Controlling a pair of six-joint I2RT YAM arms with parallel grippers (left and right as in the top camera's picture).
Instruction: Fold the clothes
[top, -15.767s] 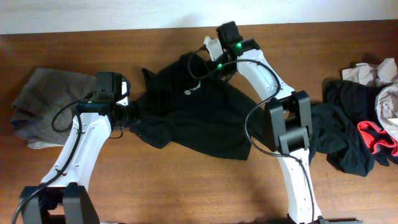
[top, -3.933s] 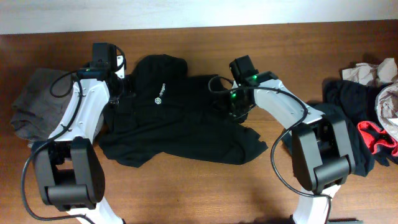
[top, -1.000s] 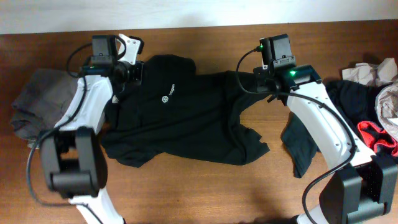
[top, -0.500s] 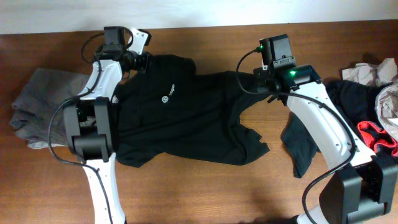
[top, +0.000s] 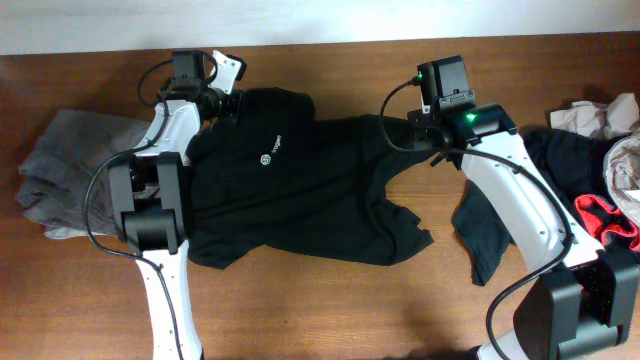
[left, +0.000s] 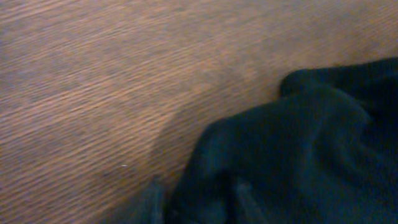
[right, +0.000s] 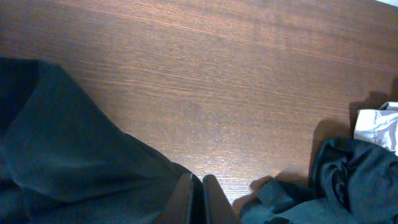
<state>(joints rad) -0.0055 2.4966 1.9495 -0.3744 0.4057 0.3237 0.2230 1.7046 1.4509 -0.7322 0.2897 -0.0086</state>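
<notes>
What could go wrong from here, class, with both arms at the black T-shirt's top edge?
1. The black T-shirt is rumpled at its lower right corner; folding now may trap creases.
2. The right fingers seem to pinch only a cloth edge, which could slip free.
3. The grey garment lies right beside the left arm and could get dragged along.

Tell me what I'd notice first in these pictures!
A big black T-shirt with a small white logo lies spread across the middle of the table. The left end effector is at its top left corner, the right end effector at its top right. A heap of clothes sits far right.
</notes>
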